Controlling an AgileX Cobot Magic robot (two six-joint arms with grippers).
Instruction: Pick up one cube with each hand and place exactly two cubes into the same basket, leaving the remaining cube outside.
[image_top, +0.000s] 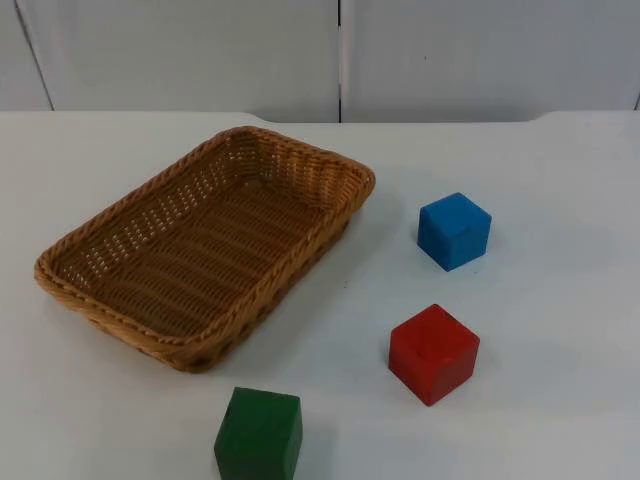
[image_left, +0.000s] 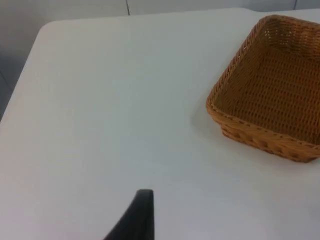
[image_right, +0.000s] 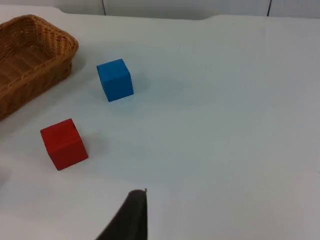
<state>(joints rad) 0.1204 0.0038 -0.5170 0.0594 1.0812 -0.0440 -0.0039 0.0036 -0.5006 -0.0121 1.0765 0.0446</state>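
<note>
I see the basket lying empty on the white surface, all three cubes outside it. The blue cube sits near the basket's right end, the red cube closer to me, the green cube just past the basket's near corner. Of the left gripper and right gripper I get one black fingertip each above bare surface; I cannot tell whether their fingers are apart.
</note>
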